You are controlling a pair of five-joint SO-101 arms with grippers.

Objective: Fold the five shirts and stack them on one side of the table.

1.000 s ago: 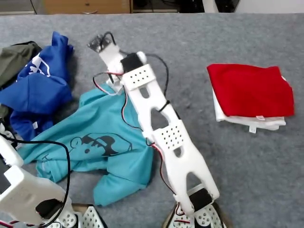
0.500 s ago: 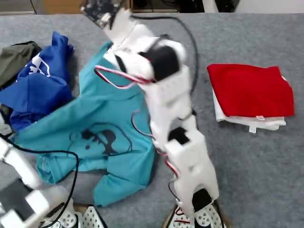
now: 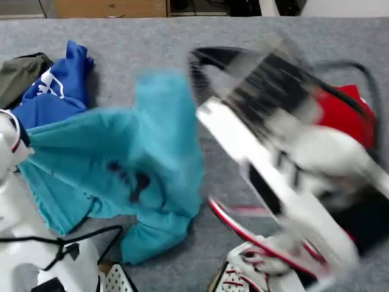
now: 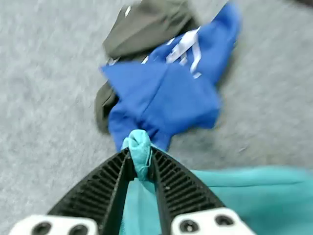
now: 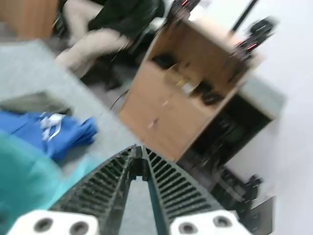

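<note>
A teal shirt point(image 3: 121, 158) hangs stretched above the grey table point(image 3: 121, 33). My left gripper point(image 4: 141, 157) is shut on a bunched corner of the teal shirt point(image 4: 139, 144); in the high view it sits at the left edge point(image 3: 21, 143). My right gripper point(image 5: 142, 164) is shut, with a thin teal strip between its fingers and teal cloth point(image 5: 19, 191) below it. The right arm point(image 3: 273, 152) is a blur across the right half of the table. A folded red shirt point(image 3: 358, 115) lies far right, partly hidden by that arm.
A crumpled blue shirt point(image 3: 51, 97) and an olive-grey shirt point(image 3: 21, 73) lie in a heap at the far left, beyond the left gripper point(image 4: 166, 93). A wooden cabinet point(image 5: 195, 98) stands behind the table. Bare table shows along the back edge.
The right arm swung up and to the right, dragging the teal shirt's upper edge with it. The left arm rose and lifted the shirt's left corner. The shirt now hangs above the table.
</note>
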